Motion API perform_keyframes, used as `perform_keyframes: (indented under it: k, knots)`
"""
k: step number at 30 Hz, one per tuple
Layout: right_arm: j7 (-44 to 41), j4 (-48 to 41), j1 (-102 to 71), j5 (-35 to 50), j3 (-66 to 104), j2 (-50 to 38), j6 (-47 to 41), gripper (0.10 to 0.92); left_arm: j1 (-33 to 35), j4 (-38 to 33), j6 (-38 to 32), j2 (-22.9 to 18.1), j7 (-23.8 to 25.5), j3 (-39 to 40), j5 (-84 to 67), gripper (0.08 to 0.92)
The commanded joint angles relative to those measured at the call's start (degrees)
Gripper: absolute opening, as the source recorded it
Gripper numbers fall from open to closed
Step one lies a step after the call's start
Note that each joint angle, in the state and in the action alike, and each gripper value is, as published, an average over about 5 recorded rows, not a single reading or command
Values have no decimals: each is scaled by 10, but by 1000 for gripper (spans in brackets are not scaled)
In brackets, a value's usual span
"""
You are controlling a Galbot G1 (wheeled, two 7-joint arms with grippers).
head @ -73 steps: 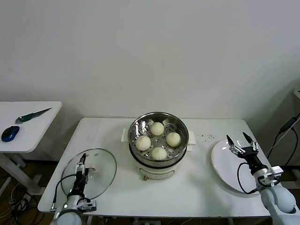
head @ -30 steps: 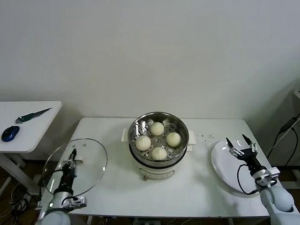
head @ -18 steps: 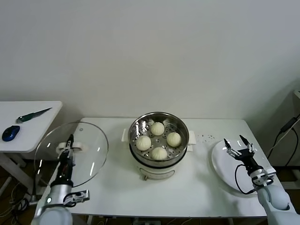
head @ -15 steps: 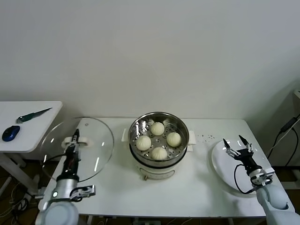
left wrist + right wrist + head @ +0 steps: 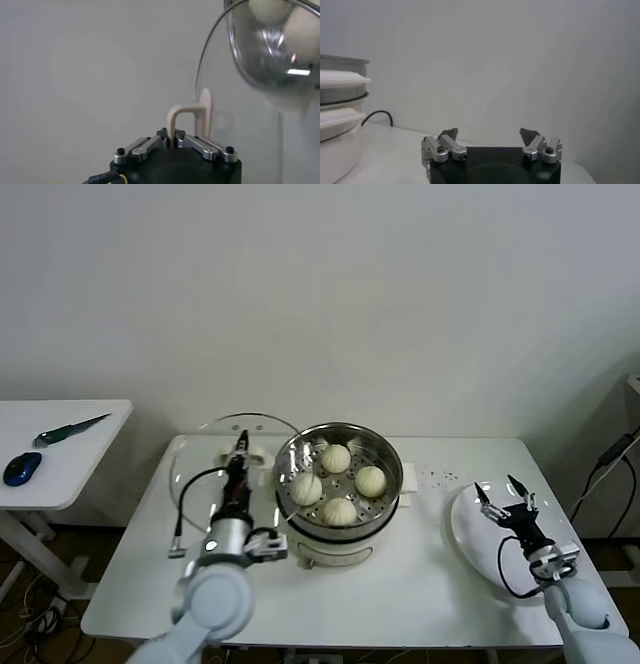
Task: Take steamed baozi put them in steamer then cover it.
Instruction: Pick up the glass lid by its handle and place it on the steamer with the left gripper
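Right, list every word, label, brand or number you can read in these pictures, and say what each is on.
None can be read.
The steamer has a small mark low on its front, too small to read.
The cover, the baozi and the plate show no text.

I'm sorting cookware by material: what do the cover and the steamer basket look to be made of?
The cover: clear glass, since the table shows through it, probably with a thin metal rim and a cream, likely plastic, handle. The steamer basket: shiny perforated metal, probably stainless steel, on a cream-white pot, material unclear.
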Motion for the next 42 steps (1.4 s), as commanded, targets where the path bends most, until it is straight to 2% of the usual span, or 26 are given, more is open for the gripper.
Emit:
perform_keyframes:
  k: [1, 6, 10, 24, 42]
  knots:
    - [-2, -17, 2, -8, 5, 1, 6, 823, -130, 89, 42, -180, 106, 140, 108, 151]
    - [-3, -18, -2, -11, 11, 1, 9, 823, -130, 143, 42, -240, 78, 143, 110, 151]
    - [-3, -17, -7, -14, 16, 1, 12, 823, -131, 180, 42, -263, 52, 137, 100, 151]
    - [-4, -16, -10, -24, 24, 5, 15, 823, -119, 249, 42, -268, -9, 109, 69, 151]
    - [-7, -17, -9, -29, 27, 4, 18, 823, -113, 266, 42, -263, -9, 89, 56, 151]
